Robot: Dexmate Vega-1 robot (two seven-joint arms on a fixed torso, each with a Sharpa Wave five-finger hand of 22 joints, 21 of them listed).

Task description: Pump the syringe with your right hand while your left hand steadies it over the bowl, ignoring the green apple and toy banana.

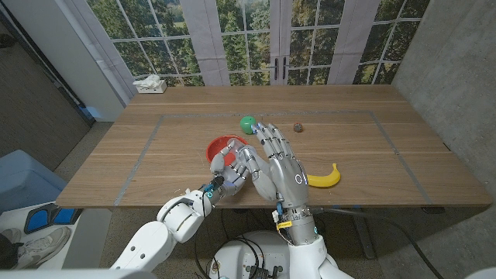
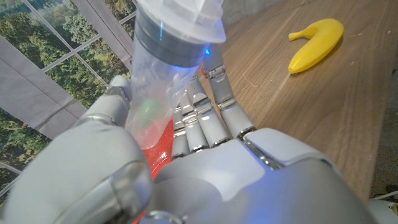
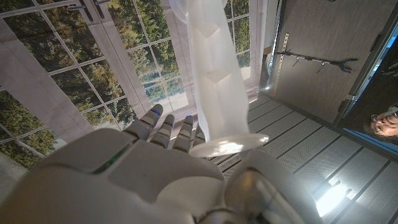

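My left hand (image 2: 186, 180) grips the clear barrel of the syringe (image 2: 163, 68), which has a grey seal and a white flange. In the head view this left hand (image 1: 232, 175) is at the near rim of the red bowl (image 1: 219, 145). The bowl's red (image 2: 160, 148) shows through the barrel. The syringe's white plunger rod (image 3: 214, 81) ends in a flat disc (image 3: 225, 147) against the palm of my open right hand (image 3: 130, 180). That right hand (image 1: 280, 164) stands beside the left one, its back to the camera, and hides most of the syringe.
A green apple (image 1: 247, 123) sits just beyond the bowl. The toy banana (image 1: 326, 179) lies right of my right hand near the front edge. A small brown object (image 1: 297, 127) and a white bundle (image 1: 149, 85) lie farther back. A person (image 3: 382, 124) is at the right wrist view's edge.
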